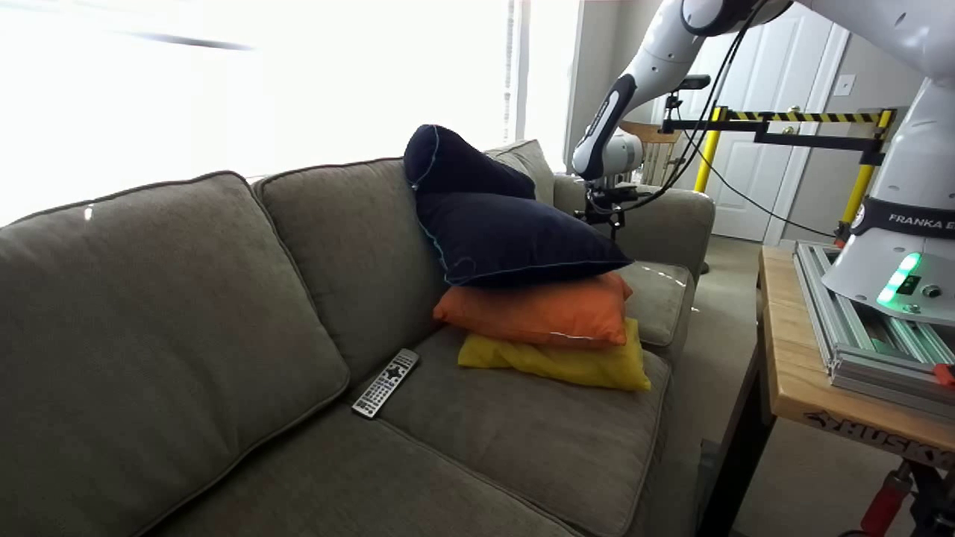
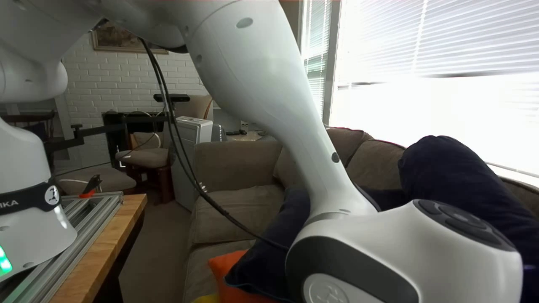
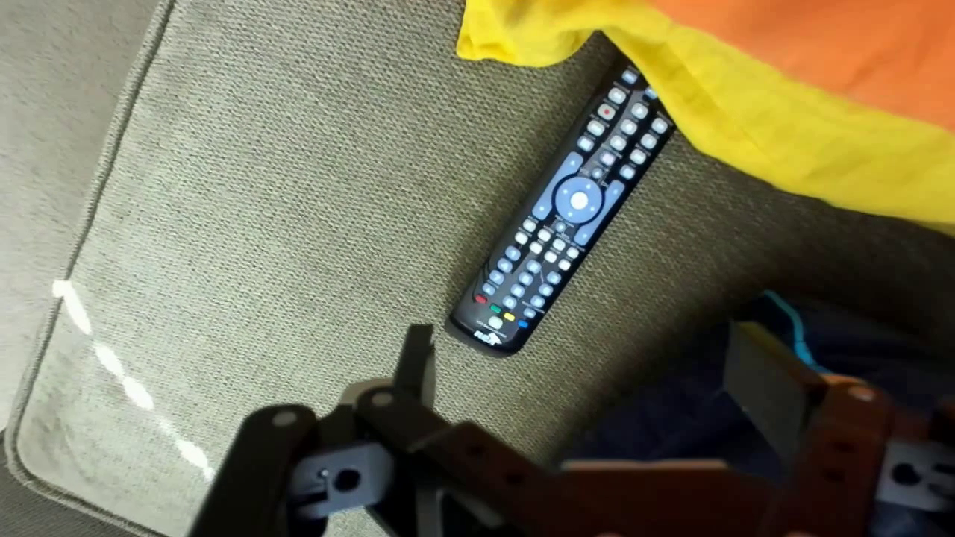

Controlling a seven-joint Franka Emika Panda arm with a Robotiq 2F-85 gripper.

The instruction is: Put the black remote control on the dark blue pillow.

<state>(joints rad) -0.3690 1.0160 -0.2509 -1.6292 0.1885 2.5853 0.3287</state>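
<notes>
A: Where on your worktop, the sofa seat [image 3: 298, 186], do you find the black remote control [image 3: 559, 212]?

B: In the wrist view you see it lying flat, well in from the seat's piped left edge and rounded lower-left corner. Its logo end faces your Robotiq gripper [image 3: 578, 354]; its far end is hidden by the hem of the yellow pillow [image 3: 746, 119], with the orange pillow [image 3: 843, 52] on top.

A: How do you have the gripper set?

B: You have its two fingers spread well apart; the seat shows through the gap.

A: And the dark blue pillow [image 1: 522, 235]?

B: In an exterior view you see it resting on the orange pillow; its upper part, or a second pillow, rises against the sofa back [image 1: 328, 239], and you cannot tell which. At the seat's back edge, near where two cushions meet, lies a silver remote control [image 1: 386, 383]. Your Franka Panda arm [image 1: 664, 52] reaches over the sofa from a wooden bench [image 1: 794, 350] in both exterior views.
</notes>
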